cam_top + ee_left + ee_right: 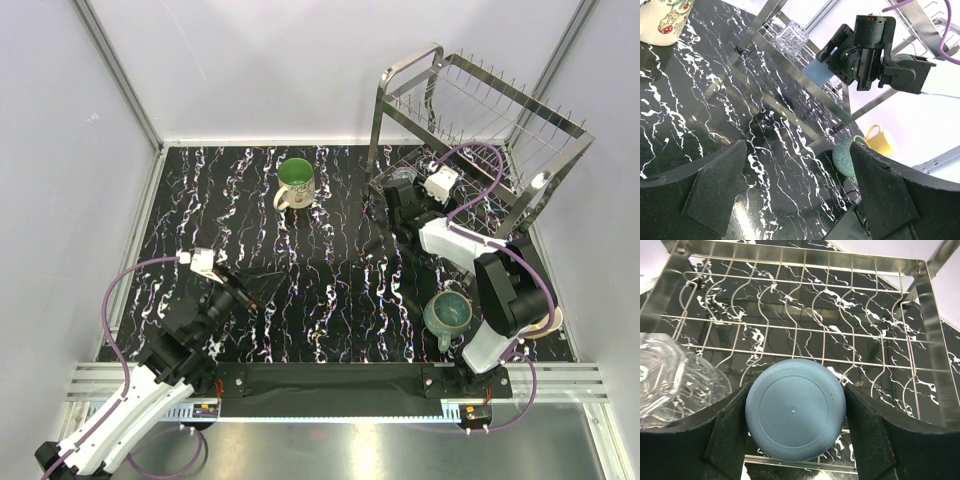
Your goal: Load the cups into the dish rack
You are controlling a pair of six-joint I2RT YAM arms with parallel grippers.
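- step in hand, as we judge it: setting the small light-blue cup [795,407] down in the dish rack [932,340].
- the right gripper [796,432] reaches into the lower tier. its jaws are closed on the cup, spread fairly wide, with one pad on each flank.
- the cup's flat base faces the wrist camera, so its mouth points away, toward the wavy wire floor. we cannot tell whether the rim touches the wire yet.
- the clear glass tumbler [675,375] already lies in the same tier, just beside the cup and close to one pad.
- to do the step well:
  - we ease down until the rim bears on several wires, not perched on one.
  - we keep the cup level so it does not tip when let go.
  - we open the jaws only a little, since the pad on the tumbler side has little room and could nudge the glass.
  - we back out along the line of the fingers, staying below the upper tier's prongs.
- the left gripper [797,152] has its jaws wide with nothing between them. it hovers over the tabletop [330,290], well apart from the rack.
- three cups are not yet loaded:
  - the cream mug [295,183] stands upright on the tabletop, left of the rack.
  - the teal mug [447,313] sits near the right arm's base.
  - the yellow mug [881,140] is just beside the teal one.
- our estimate: under halfway, with one cup in, one being placed and three waiting.
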